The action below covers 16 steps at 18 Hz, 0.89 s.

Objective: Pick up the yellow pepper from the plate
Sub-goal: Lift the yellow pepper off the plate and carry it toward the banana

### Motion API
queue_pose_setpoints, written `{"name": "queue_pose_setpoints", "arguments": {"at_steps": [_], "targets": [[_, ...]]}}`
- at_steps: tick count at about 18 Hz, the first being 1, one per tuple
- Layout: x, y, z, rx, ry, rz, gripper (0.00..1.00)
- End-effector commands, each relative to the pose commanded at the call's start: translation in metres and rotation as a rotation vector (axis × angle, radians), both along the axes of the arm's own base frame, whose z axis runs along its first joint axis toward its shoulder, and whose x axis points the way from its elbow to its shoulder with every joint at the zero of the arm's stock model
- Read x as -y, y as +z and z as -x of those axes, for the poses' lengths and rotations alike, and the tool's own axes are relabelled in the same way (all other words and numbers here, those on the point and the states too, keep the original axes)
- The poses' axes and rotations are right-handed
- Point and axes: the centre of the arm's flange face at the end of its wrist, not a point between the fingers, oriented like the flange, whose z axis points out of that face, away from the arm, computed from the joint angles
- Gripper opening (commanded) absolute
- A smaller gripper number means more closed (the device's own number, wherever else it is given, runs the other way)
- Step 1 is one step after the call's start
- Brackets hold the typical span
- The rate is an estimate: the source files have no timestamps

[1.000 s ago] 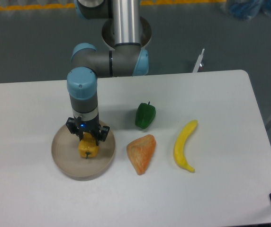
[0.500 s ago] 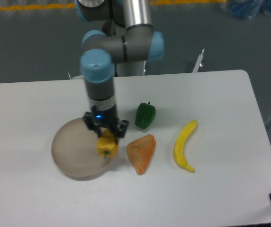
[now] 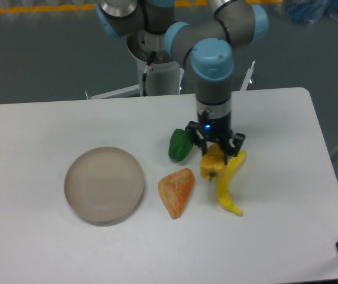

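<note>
Plate [image 3: 104, 184] seen at left of table [image 3: 51, 130], nothing on it. Orange wedge-shaped item [image 3: 176, 191] lies to its right. Green pepper [image 3: 180, 145] behind that. Yellow pepper [image 3: 212, 164] pinched between fingers of gripper [image 3: 215, 152], directly beneath it (stem end down), held clear of plate, just left of banana [image 3: 229, 184], partly overlapping it in view.

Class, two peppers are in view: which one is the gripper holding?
The yellow pepper, clamped in the gripper beside the banana; the green pepper lies free on the table.
</note>
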Motion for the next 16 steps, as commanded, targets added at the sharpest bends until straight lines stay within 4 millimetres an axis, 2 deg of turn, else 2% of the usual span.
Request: {"name": "queue_pose_setpoints", "arguments": {"at_steps": [16], "targets": [[0.0, 0.014, 0.011, -0.02, 0.012, -0.029, 0.38]]}}
